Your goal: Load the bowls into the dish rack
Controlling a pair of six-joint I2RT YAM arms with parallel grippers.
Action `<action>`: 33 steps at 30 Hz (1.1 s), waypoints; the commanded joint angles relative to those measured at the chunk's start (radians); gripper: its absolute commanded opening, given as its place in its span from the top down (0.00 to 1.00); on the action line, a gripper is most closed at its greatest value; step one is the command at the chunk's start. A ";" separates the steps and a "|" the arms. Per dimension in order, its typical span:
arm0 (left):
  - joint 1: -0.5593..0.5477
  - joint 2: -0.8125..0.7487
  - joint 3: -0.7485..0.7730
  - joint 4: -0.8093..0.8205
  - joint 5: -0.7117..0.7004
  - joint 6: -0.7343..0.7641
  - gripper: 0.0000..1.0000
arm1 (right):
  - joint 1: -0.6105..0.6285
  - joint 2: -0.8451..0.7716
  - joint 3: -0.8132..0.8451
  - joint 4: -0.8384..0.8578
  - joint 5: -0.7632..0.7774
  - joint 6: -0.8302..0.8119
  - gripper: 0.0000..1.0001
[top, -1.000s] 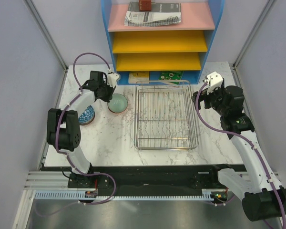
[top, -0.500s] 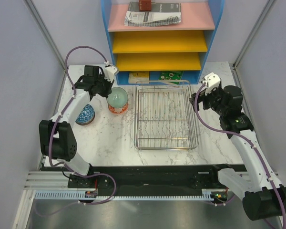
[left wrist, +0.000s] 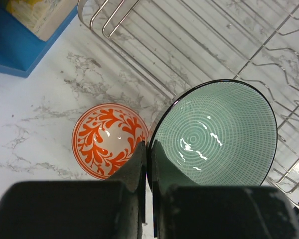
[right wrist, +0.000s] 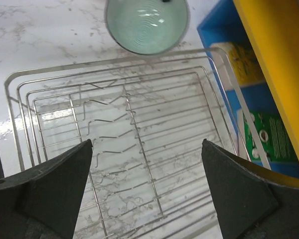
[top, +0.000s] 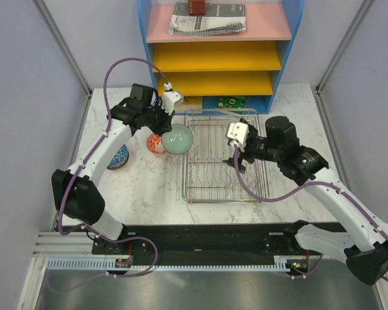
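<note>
My left gripper (top: 166, 128) is shut on the rim of the pale green bowl (top: 178, 139), which hangs tilted over the left rim of the dish rack (top: 262, 169). In the left wrist view the fingers (left wrist: 139, 162) pinch the green bowl's (left wrist: 217, 134) dark rim. The red-orange patterned bowl (left wrist: 109, 140) rests on the marble just left of it, beside the rack's wires (left wrist: 199, 45). A blue patterned bowl (top: 118, 156) sits further left. My right gripper (top: 237, 163) hovers open over the rack's middle (right wrist: 114, 62), nothing between its fingers (right wrist: 55, 184); the green bowl (right wrist: 147, 22) shows beyond the rack's edge.
A blue-framed shelf unit (top: 216, 58) with yellow and pink trays stands at the back, right behind the rack. A green card (top: 231, 101) and a yellowish packet (top: 189, 102) lie in its bottom compartment. Grey walls close in both sides of the table.
The left gripper lifted the green bowl off the red-orange one and carried it right to the rack's edge. The right arm swung left from the table's right side out over the rack.
</note>
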 commanded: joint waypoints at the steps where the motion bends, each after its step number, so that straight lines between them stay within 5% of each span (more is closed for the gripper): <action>1: -0.022 0.029 0.119 -0.052 0.055 -0.016 0.98 | 0.179 0.064 0.054 -0.078 0.108 -0.156 0.02; 6: -0.059 0.085 0.201 -0.120 0.062 0.002 0.98 | 0.321 0.154 0.057 -0.067 0.306 -0.227 0.02; 33: -0.175 0.117 0.271 -0.232 0.116 0.043 0.98 | 0.495 0.421 0.241 0.022 0.456 -0.178 0.08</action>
